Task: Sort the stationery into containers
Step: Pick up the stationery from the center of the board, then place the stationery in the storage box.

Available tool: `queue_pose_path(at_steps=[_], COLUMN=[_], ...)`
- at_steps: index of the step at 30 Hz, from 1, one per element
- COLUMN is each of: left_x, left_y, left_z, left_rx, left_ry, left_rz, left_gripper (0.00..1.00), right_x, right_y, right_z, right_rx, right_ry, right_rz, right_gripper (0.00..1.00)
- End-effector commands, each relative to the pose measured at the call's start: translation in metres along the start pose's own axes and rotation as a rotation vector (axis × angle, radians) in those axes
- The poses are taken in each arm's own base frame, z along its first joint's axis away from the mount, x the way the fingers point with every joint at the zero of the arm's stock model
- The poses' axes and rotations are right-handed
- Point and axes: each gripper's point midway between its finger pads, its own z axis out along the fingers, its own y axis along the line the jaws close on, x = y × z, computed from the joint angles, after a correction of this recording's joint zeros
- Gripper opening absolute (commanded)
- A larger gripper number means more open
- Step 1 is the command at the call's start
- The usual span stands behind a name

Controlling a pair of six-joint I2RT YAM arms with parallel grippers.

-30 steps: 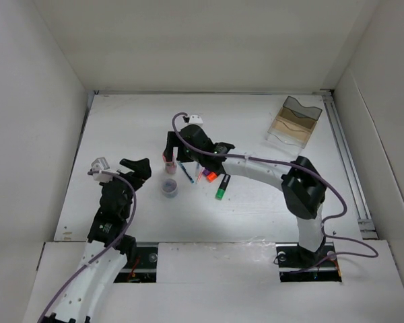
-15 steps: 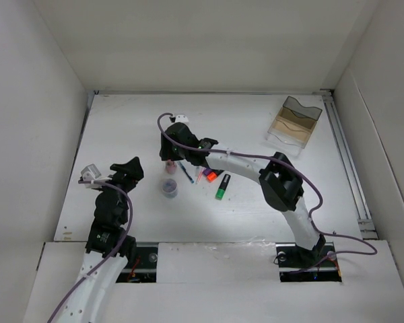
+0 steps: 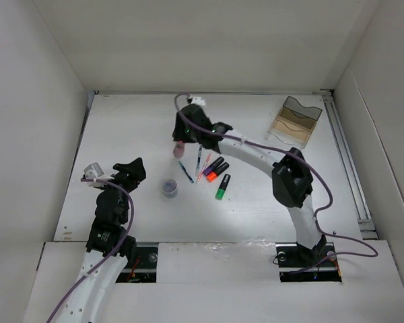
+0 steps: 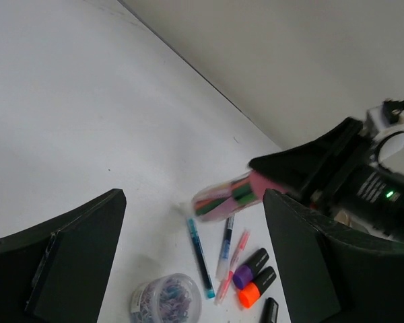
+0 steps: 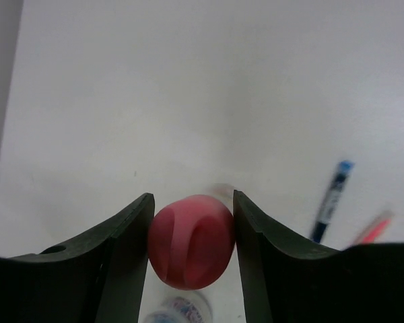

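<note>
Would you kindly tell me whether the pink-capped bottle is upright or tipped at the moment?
Tipped: the pink-capped bottle lies nearly sideways in the left wrist view, its cap pinched in the right gripper.

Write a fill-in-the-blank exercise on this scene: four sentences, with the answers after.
The right gripper is shut on the bottle with the ____ cap.
The left gripper is open and holds ____.
The organiser stands on the table, at its far ____ corner.
The marker nearest the arm bases has a ____ tip.
Missing words: pink, nothing, right, green.
</note>
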Motion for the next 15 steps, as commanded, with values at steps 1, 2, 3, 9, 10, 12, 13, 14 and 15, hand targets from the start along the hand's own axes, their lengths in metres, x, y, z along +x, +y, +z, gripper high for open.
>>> queue_pose_path(at_steps=[1, 2, 3, 9, 10, 12, 13, 14, 15], left_x=[-0.003, -0.001, 0.002, 0.006, 0.004, 0.007, 0.007, 0.008, 0.008], left_y=[-0.017, -0.019, -0.020, -0.030, -0.033, -0.032, -0.032, -0.034, -0.034], left_z=[-0.002, -0.002, -0.002, -0.004, -0.004, -0.004, -0.004, -0.004, -0.004], left_rx=[0.082, 0.094, 0.106, 0.166, 0.175, 0.176, 0.176, 0.183, 0.183], left_ry=[-0.002, 0.009, 0.018, 0.041, 0.031, 0.043, 0.043, 0.050, 0.050], left_rz=[-0.007, -0.006, -0.006, -0.012, -0.016, -0.013, -0.013, -0.013, -0.013], left_gripper=[0.81, 0.81, 0.81, 0.81, 0.81, 0.81, 0.81, 0.81, 0.81], right_x=[-0.175, -0.210, -0.223, -0.285, -0.290, -0.300, -0.298, -0.299, -0.301], right_y=[-0.042, -0.087, -0.113, -0.282, -0.299, -0.340, -0.357, -0.370, -0.390], right_z=[-0.074, -0.088, -0.092, -0.127, -0.131, -0.142, -0.138, -0.139, -0.147], right_rx=[0.002, 0.058, 0.098, 0.338, 0.370, 0.446, 0.481, 0.502, 0.537], right_ry=[-0.348, -0.414, -0.444, -0.608, -0.625, -0.663, -0.664, -0.665, -0.682], right_rz=[0.212, 0.270, 0.318, 0.510, 0.532, 0.561, 0.581, 0.589, 0.612], right_gripper=[0.18, 0.18, 0.18, 0.18, 0.18, 0.20, 0.20, 0.20, 0.20])
